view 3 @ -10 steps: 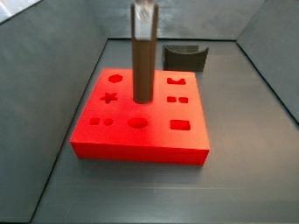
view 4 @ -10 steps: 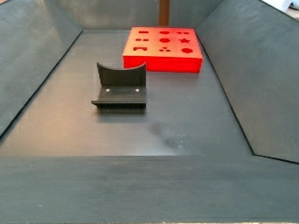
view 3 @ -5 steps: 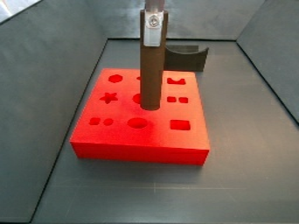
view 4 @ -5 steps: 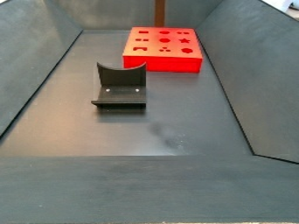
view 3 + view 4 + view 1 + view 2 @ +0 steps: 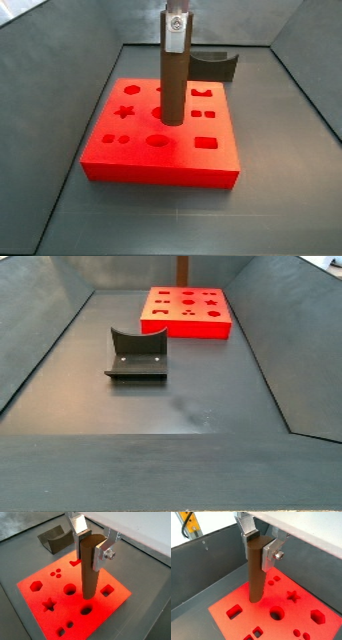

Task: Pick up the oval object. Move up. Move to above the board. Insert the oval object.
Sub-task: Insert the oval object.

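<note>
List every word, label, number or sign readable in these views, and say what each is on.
None can be read.
The board carries only shaped holes, no lettering.
The peg, held upright over the board by the gripper, is plain dark brown.
The fixture shows no marking.
A yellow part beyond the bin wall in a wrist view has dark marks too blurred to read.

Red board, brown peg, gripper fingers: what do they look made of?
The flat red-orange board looks like matte moulded or printed plastic: uniform colour, no glare. The tall dark-brown oval peg, held upright over the board in the gripper, looks like dull plastic, possibly coated wood; no grain shows. The gripper fingers look like bare metal: flat silver plates with a screw head.
</note>
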